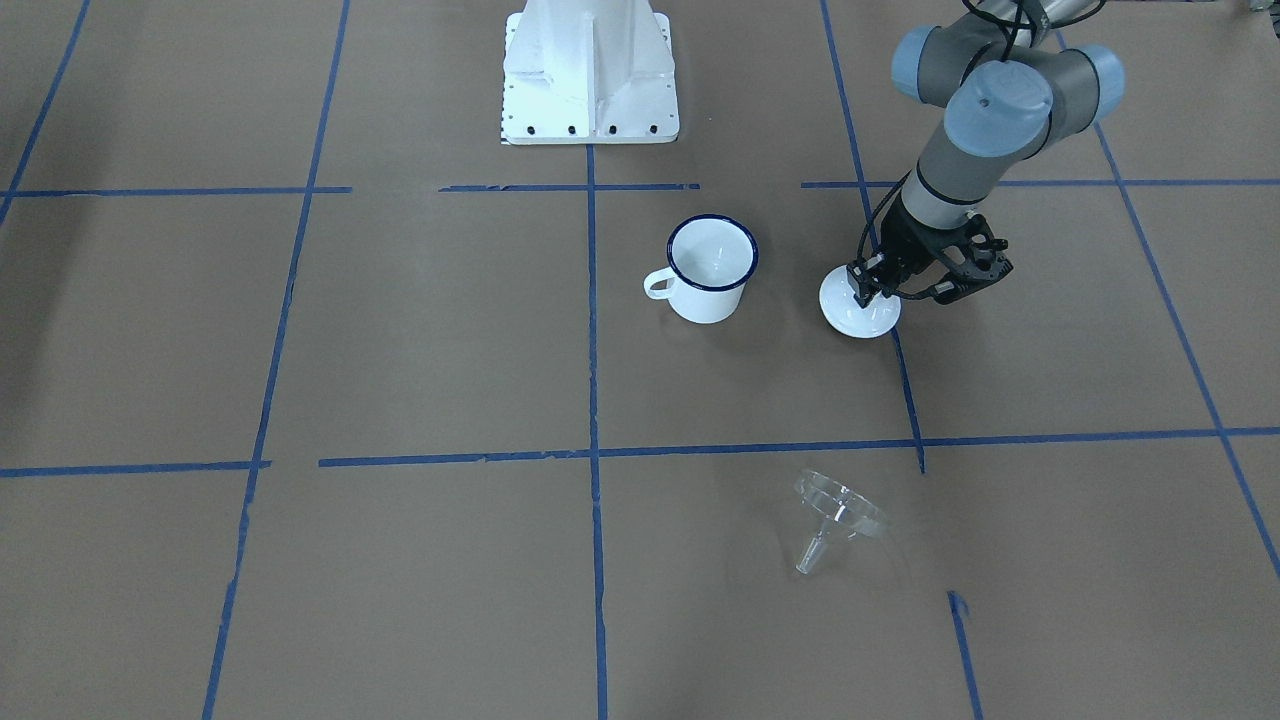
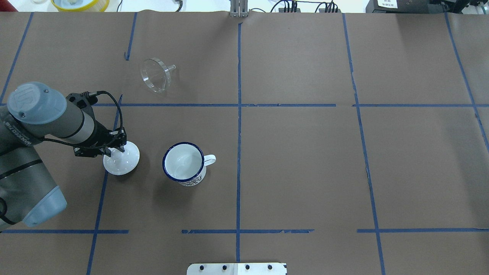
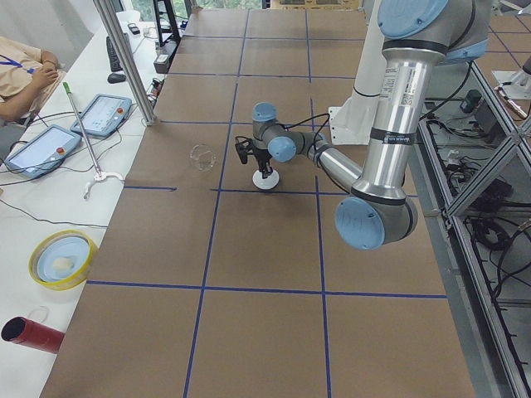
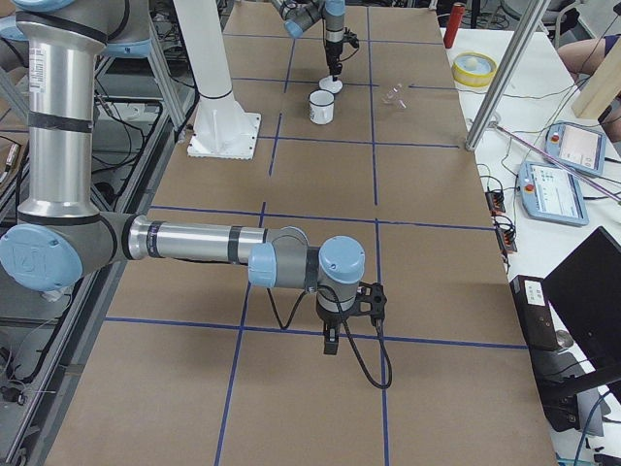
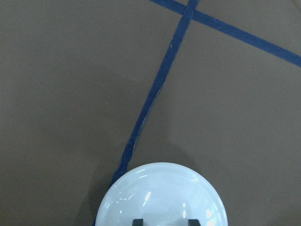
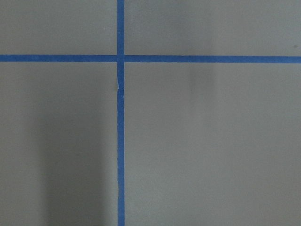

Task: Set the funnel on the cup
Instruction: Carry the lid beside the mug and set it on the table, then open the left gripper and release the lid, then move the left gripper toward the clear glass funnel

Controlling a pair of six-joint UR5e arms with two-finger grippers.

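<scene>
The clear funnel (image 1: 838,510) lies on its side on the brown table, apart from everything, also in the overhead view (image 2: 156,74). The white cup (image 1: 710,270) with a dark blue rim stands upright and open near the middle (image 2: 184,163). A white domed lid (image 1: 858,312) sits on the table beside the cup (image 2: 123,164). My left gripper (image 1: 866,290) is down on the lid's knob, its jaws closed around it; the wrist view shows two fingertips (image 5: 137,222) over the lid (image 5: 162,193). My right gripper (image 4: 331,345) hangs far from these things; it is open.
Blue tape lines grid the table. The robot's white base (image 1: 590,70) stands at the table's robot side. A side bench with tablets (image 3: 41,148), a yellow bowl (image 3: 60,259) and a metal pole (image 3: 124,62) borders the far edge.
</scene>
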